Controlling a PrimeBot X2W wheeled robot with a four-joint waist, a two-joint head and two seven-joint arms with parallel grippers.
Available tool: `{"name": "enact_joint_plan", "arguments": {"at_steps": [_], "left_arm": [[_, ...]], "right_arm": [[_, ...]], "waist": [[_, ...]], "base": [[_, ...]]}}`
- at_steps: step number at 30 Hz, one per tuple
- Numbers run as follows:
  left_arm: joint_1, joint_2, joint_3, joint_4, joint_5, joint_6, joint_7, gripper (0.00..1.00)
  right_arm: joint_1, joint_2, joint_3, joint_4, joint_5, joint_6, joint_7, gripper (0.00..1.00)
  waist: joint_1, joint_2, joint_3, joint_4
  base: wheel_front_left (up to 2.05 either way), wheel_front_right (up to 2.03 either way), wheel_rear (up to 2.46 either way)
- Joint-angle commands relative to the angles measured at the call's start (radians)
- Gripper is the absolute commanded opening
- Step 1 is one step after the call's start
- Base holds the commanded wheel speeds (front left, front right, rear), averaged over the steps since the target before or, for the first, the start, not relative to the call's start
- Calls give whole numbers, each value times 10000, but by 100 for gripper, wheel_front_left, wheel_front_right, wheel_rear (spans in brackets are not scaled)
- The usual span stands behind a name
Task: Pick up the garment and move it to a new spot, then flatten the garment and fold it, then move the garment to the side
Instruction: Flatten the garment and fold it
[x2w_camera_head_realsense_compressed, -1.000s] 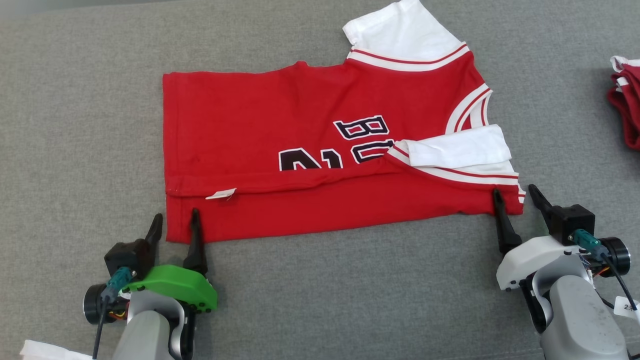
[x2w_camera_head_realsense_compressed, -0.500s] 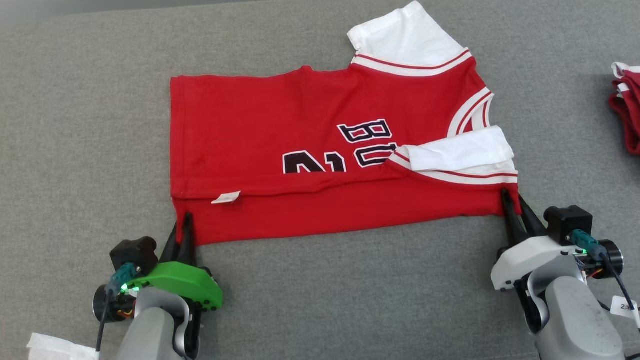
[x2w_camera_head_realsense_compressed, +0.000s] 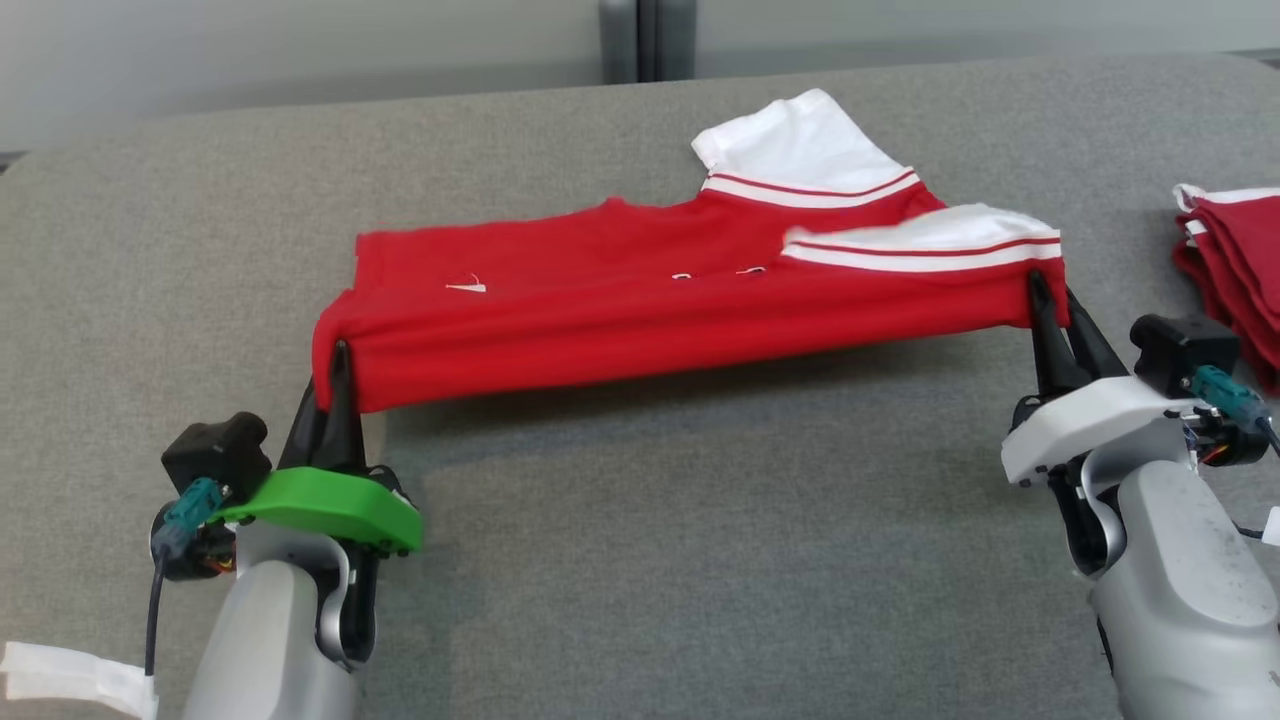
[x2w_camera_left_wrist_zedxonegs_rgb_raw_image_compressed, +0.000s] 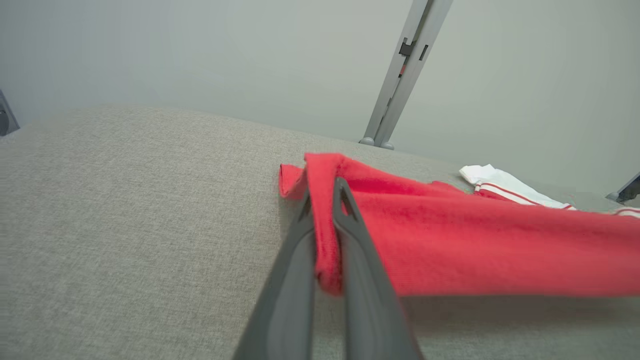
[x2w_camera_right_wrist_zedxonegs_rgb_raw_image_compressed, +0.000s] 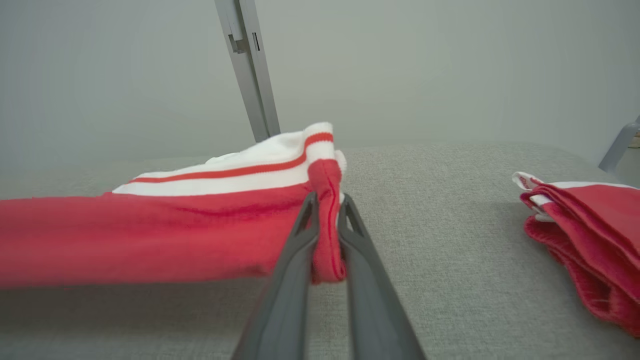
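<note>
You hold the garment (x2w_camera_head_realsense_compressed: 640, 330) by both corners of its near edge. The left gripper (x2w_camera_head_realsense_compressed: 337, 365) is clenched on the near-left corner. In the left wrist view the red cloth is pinched between its two dark fingers (x2w_camera_left_wrist_zedxonegs_rgb_raw_image_compressed: 360, 260). The right gripper (x2w_camera_head_realsense_compressed: 1045, 300) is clenched on the near-right corner, just under the white striped trim. The right wrist view shows a bunched fold of cloth trapped between its fingers (x2w_camera_right_wrist_zedxonegs_rgb_raw_image_compressed: 295, 260).

The near edge hangs clear of the grey padded table (x2w_camera_head_realsense_compressed: 640, 560), stretched almost taut from left to right. The far part of the garment rests on the table, with one white sleeve (x2w_camera_head_realsense_compressed: 800, 140) lying flat at the far right.

In my judgement the two-corner hold keeps that edge straight so the cloth can be shaken out and laid down flat. The flattening itself is not yet done.

The other white sleeve (x2w_camera_head_realsense_compressed: 930, 228) lies loose on the lifted cloth and may slip out of line. A pile of red garments (x2w_camera_head_realsense_compressed: 1235, 260) sits just right of the right gripper, apart from your work. Keep clear of it.
</note>
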Motion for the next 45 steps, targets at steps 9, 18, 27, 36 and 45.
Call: {"name": "enact_joint_plan", "arguments": {"at_steps": [9,18,27,36,45], "left_arm": [[2097,82,-365,678,-656,180,1,0],[3487,88,-929,485,-1015,604,3,37],[2229,71,-491,81,-115,727,3,100],[-687,415,-294,1611,662,289,3,100],[-2691,645,-555,3519,863,45,3,100]], "right_arm": [[1643,-474,669,1066,776,-22,-7,0],[3386,-697,822,801,1084,-24,-12,20],[2388,-705,736,222,276,-19,-10,100],[150,-782,1293,600,-317,-19,-1,100],[-1673,-902,1942,1487,-654,-19,12,100]], "waist": [[0,0,-1128,-109],[0,0,-1094,-31],[0,0,-447,57],[0,0,634,56],[0,0,1520,-46]], "base": [[0,0,0],[0,0,0],[0,0,0],[0,0,0],[0,0,0]]}}
